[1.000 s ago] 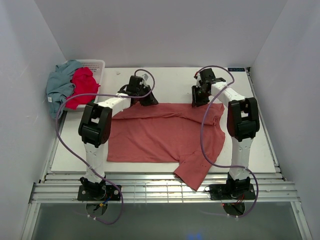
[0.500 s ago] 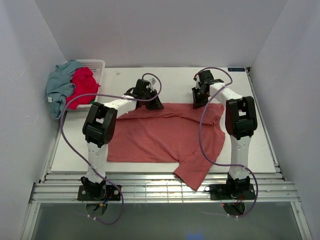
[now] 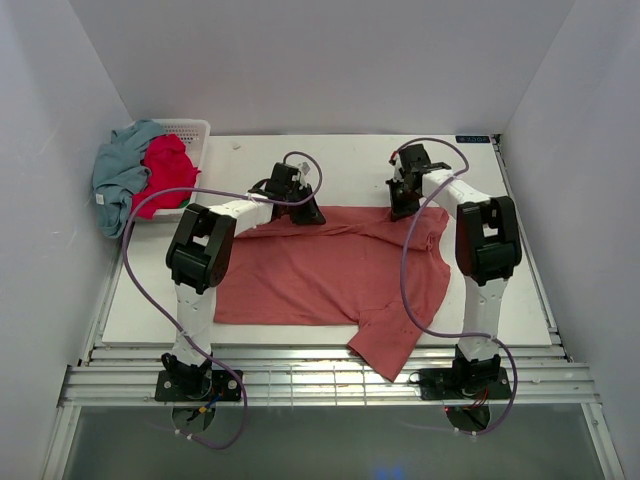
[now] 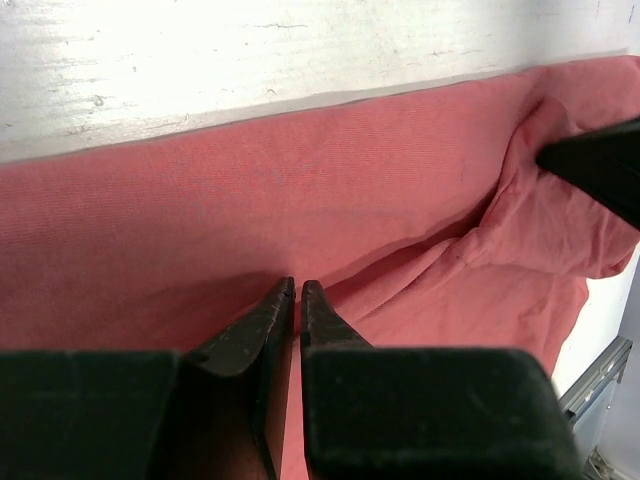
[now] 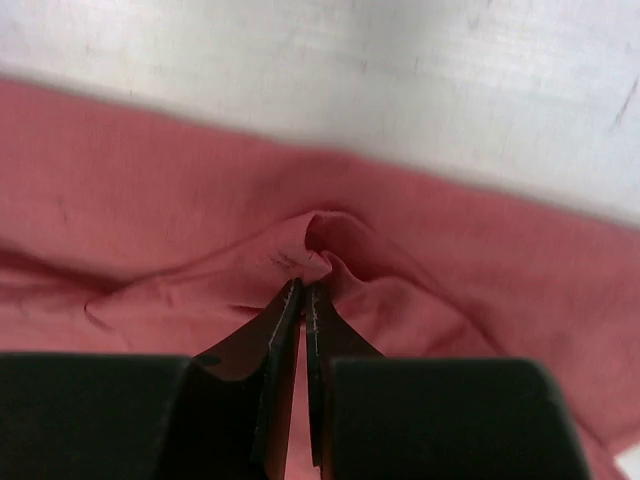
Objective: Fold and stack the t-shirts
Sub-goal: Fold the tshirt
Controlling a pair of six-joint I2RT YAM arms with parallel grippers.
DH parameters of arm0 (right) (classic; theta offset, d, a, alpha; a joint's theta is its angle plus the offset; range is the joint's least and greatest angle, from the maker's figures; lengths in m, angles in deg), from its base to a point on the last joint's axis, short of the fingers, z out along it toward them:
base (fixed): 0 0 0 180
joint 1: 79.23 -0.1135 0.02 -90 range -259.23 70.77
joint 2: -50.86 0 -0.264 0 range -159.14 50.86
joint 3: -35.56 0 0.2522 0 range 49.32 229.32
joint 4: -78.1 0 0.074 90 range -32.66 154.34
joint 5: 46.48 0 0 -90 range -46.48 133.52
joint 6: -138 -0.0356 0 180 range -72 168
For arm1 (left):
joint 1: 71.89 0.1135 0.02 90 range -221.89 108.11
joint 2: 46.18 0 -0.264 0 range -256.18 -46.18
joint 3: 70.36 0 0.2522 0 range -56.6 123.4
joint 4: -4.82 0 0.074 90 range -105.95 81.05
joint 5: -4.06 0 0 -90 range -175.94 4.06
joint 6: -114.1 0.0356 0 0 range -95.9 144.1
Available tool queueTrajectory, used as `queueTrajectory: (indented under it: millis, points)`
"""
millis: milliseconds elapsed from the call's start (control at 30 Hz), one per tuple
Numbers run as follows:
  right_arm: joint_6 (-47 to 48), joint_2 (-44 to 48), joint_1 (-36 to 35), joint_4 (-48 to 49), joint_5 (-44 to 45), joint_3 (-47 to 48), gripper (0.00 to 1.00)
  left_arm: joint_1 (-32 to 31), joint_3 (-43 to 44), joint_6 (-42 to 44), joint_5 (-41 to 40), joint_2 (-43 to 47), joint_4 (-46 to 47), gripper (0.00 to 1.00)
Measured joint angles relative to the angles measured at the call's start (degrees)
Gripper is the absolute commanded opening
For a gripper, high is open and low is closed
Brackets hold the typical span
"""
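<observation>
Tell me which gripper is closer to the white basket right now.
Left. The left gripper sits on the far edge of the salmon shirt, to the right of the basket. The right gripper is on that same edge, farther right.

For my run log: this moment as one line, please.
left claw: shut on salmon shirt | right claw: shut on it

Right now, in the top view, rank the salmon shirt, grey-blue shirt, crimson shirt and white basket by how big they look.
1. salmon-red shirt
2. grey-blue shirt, only slightly bigger than
3. crimson shirt; both bunched
4. white basket, mostly covered
</observation>
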Motion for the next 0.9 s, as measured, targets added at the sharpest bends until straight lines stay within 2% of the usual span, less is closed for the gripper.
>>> queueTrajectory:
  millis: [300, 733, 800, 833, 900]
  points:
    - [-1.01, 11.39, -3.67, -2.08, 1.84, -9.25, 0.11, 0.07, 0.02, -0.17, 0.44, -2.14, 0.94, 0.18]
    - [-4.63, 15.72, -8.7, -6.12, 3.5, -20.15, 0.12, 0.07, 0.44, 0.0, 1.07, -2.47, 1.01, 0.18]
    - [-5.29, 16.79, -9.27, -6.97, 4.11, -21.22, 0.15, 0.07, 0.46, 0.0, 1.09, -2.49, 0.96, 0.18]
    - [-5.53, 17.27, -9.49, -7.52, 4.37, -21.35, 0.2, 0.07, 0.48, 0.02, 1.09, -2.51, 0.96, 0.18]
    - [-5.84, 18.25, -9.9, -8.02, 4.87, -21.35, 0.24, 0.07, 0.63, 0.04, 1.14, -2.58, 0.85, 0.17]
